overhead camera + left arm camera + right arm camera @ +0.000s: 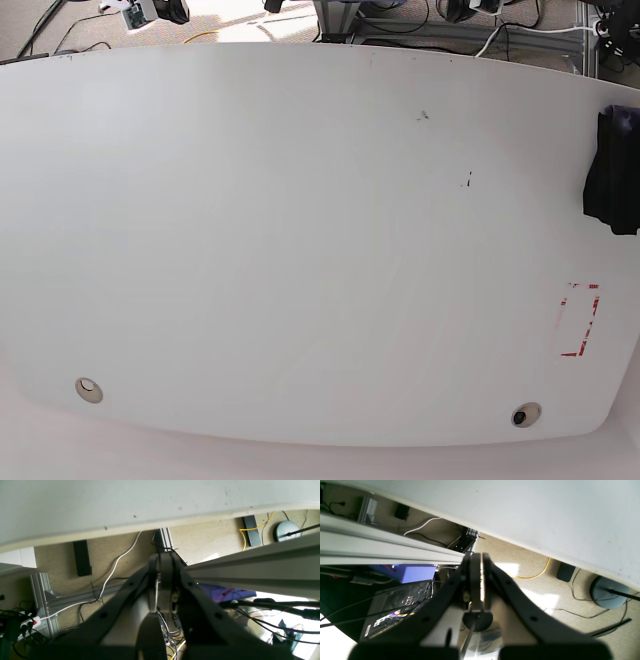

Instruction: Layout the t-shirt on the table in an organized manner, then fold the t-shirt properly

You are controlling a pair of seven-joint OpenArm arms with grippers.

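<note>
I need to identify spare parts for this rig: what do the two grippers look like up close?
In both wrist views the left gripper and right gripper look alike: two long dark grey, matte fingers that taper from a wide base to narrow tips. Small round holes dot the outer faces, and paler grey inner pieces sit between them. No markings are visible.

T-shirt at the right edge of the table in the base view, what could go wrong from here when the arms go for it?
1. The t-shirt lies bunched at the table's far right edge, partly out of frame; a pull could drag it off.
2. Both the left gripper and right gripper have jaws shut and sit off past the table edge, so they must open before any grasp.
3. Being crumpled, it may be grabbed in several layers.
</note>
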